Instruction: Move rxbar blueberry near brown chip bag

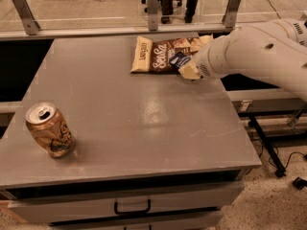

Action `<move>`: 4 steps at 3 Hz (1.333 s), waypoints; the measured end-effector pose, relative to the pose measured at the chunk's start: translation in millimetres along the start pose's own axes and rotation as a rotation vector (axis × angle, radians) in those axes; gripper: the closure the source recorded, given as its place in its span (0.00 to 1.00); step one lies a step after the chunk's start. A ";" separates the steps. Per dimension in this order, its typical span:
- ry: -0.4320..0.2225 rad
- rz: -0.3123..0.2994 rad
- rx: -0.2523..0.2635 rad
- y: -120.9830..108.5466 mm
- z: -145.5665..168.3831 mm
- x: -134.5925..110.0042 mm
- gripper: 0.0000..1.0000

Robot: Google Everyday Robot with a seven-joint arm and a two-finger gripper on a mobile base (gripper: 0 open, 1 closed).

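Gripper (188, 71) pinches the rxbar blueberry (179, 59) at the table's (120, 109) far right edge.
I see the small, flat, glossy navy wrapper tilted, long axis diagonal, upper end toward far-left, overlapping the flat, crinkled brown chip bag (160, 54).

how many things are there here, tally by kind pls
chip bags: 1, the brown chip bag
bars: 1, the rxbar blueberry, held by the gripper at the bag's right end
cans: 1, the soda can, front left on the table
total: 3
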State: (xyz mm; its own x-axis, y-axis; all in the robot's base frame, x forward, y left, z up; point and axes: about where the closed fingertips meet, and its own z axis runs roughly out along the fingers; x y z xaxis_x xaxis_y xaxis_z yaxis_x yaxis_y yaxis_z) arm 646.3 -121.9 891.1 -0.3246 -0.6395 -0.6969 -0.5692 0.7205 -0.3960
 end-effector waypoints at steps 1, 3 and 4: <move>0.056 0.018 -0.022 0.3 8.4 21.3 0.59; 0.097 0.030 -0.059 4.4 17.5 32.6 0.12; 0.081 0.045 -0.066 0.9 15.8 27.4 0.00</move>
State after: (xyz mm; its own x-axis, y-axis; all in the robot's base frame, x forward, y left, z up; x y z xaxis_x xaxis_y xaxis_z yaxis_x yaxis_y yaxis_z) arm 648.9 -134.5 862.2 -0.4092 -0.6284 -0.6616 -0.6006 0.7313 -0.3232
